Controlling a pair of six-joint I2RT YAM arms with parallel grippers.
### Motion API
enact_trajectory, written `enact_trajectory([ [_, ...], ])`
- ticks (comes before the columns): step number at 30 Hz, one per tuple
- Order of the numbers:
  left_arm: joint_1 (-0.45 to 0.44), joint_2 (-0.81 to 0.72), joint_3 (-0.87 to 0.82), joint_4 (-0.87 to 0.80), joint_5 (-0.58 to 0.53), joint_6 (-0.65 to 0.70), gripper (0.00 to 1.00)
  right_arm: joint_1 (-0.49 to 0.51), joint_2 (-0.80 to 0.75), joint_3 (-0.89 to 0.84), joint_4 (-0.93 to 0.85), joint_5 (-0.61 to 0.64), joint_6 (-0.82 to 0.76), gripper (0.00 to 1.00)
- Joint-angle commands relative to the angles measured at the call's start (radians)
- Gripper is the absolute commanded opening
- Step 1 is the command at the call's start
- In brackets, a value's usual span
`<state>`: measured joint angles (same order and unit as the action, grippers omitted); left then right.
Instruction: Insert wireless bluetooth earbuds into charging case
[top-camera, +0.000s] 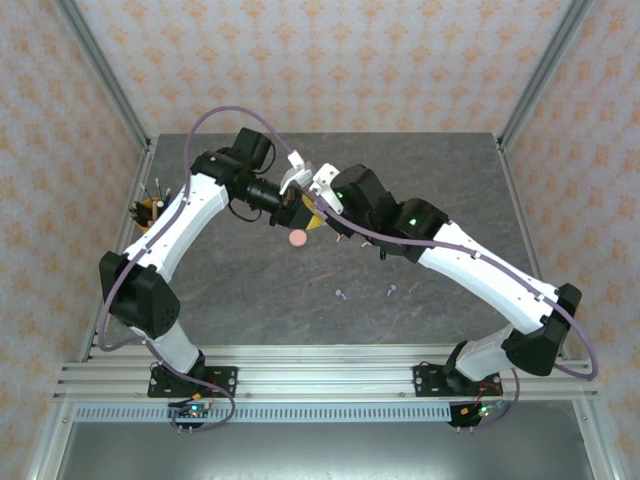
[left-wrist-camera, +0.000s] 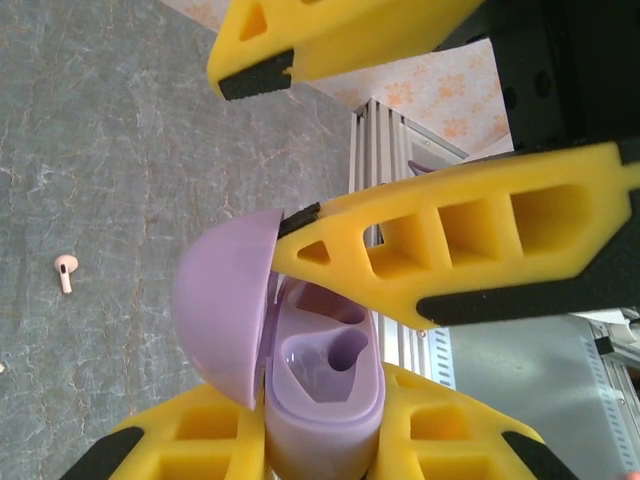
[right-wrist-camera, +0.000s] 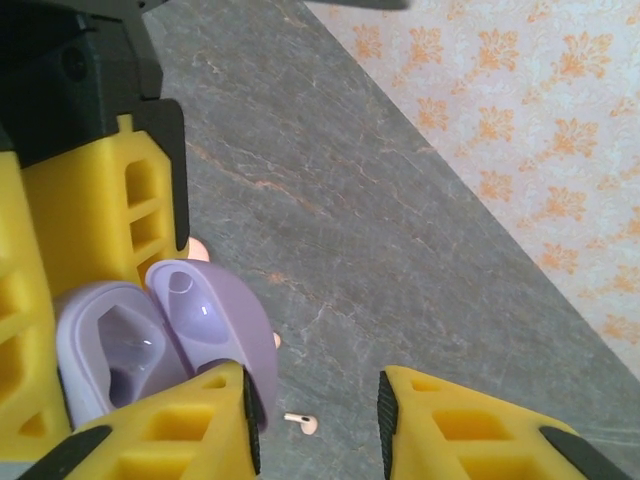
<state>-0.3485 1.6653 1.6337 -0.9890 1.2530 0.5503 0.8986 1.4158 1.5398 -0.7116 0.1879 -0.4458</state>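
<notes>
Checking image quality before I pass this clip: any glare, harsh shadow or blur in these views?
Top external: even light, only soft shadows on the grey stone-look table. Left wrist: the open lilac plastic charging case is sharp, without strong glare. Right wrist: small bright glints inside that case's lid; the tiny pale pink earbud beyond is distinct.

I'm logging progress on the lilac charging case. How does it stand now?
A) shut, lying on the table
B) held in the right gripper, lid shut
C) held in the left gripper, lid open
C: the left gripper clamps the lilac case between its fingers, with the lid hinged open.
</notes>
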Motion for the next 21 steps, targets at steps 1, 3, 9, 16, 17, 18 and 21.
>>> enact_trajectory([
  [1, 0.006, -0.042, -0.051, 0.030, -0.025, -0.024, 0.00, -0.047, -0.099, 0.049, 0.049, -0.017, 0.097, 0.36],
  [3, 0.006, -0.060, -0.086, 0.088, -0.037, -0.046, 0.00, -0.073, -0.140, 0.033, 0.056, -0.050, 0.133, 0.37],
  [9, 0.006, -0.116, -0.186, 0.255, -0.100, -0.117, 0.00, -0.137, -0.255, -0.048, 0.069, -0.091, 0.243, 0.39],
  [16, 0.000, -0.235, -0.381, 0.513, -0.224, -0.134, 0.00, -0.200, -0.348, -0.193, 0.090, -0.079, 0.420, 0.42],
  [17, -0.005, -0.264, -0.419, 0.558, -0.257, -0.126, 0.00, -0.204, -0.355, -0.215, 0.097, -0.073, 0.453, 0.42],
  [18, -0.007, -0.290, -0.455, 0.600, -0.285, -0.120, 0.00, -0.204, -0.356, -0.233, 0.097, -0.062, 0.482, 0.43],
  [21, -0.026, -0.358, -0.568, 0.748, -0.382, -0.134, 0.00, -0.204, -0.356, -0.302, 0.111, -0.045, 0.586, 0.45],
])
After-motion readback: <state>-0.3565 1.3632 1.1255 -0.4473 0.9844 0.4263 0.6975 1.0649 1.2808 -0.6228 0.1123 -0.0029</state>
